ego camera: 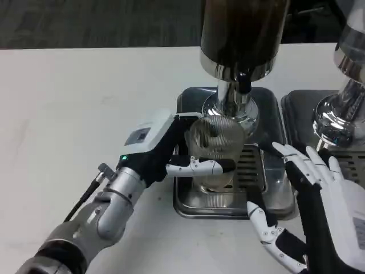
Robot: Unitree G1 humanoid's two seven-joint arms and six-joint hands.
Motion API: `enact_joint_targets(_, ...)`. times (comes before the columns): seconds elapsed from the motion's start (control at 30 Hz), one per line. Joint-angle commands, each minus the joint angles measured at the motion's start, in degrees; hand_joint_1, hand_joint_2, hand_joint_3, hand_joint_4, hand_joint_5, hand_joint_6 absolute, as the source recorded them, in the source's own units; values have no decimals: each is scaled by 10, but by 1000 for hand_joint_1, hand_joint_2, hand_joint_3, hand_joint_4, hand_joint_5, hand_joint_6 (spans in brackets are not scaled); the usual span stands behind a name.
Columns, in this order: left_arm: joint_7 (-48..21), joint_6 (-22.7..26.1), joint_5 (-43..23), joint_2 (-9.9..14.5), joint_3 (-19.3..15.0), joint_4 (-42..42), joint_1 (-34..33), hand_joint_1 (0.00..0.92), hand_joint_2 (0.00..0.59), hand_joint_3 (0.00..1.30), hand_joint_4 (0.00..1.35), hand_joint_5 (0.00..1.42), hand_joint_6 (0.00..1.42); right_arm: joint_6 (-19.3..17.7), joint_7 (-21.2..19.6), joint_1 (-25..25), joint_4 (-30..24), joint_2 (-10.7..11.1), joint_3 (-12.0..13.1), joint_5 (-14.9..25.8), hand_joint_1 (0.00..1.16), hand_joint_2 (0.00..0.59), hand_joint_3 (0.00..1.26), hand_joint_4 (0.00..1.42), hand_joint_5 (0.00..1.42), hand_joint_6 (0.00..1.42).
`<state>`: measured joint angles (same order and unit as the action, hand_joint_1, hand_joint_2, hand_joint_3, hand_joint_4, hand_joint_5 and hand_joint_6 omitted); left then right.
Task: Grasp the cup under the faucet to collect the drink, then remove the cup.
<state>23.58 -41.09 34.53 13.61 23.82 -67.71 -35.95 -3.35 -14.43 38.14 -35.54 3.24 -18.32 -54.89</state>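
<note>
A clear ribbed cup (217, 149) stands on the metal drip tray (191, 206) under the dispenser's black faucet (244, 84). My left hand (171, 149) grips the cup from its left side, fingers (199, 166) wrapped across its front. The cup looks tilted slightly and I cannot tell how much drink it holds. My right hand (311, 200) hovers at the tray's right edge with fingers spread, holding nothing and apart from the cup. The dark drink tank (242, 28) rises above on a chrome base.
A second chrome dispenser (342, 103) with its own drip tray (296, 108) stands at the right edge. White tabletop (80, 114) stretches to the left and front. The table's far edge meets dark floor at the top.
</note>
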Motion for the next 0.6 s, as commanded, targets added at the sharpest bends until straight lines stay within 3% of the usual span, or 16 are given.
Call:
enact_joint_targets(0.03,-17,10,6,-12,10,-7,-25,298,113,654,714,953,1195,6,-6,9,-14,-3,-2,-10,483,456,259,197,108,1)
enact_joint_targets(0.13,-24,14,5,-17,12,-10,-30,285,112,642,697,933,1176,7,-6,13,-17,-4,-3,-11,484,456,259,198,109,1)
enact_joint_targets(0.3,-43,20,3,-22,19,-15,-36,216,98,541,557,752,924,9,-6,21,-22,-6,-4,-13,484,456,259,200,110,3)
enact_joint_targets(0.43,-53,24,5,-23,25,-15,-39,198,88,505,521,700,883,9,-6,25,-23,-8,-4,-15,484,456,259,200,111,9)
enact_joint_targets(0.6,-60,34,6,-21,28,-14,-39,162,77,412,376,507,616,9,-5,24,-20,-9,-5,-12,484,456,260,201,111,13)
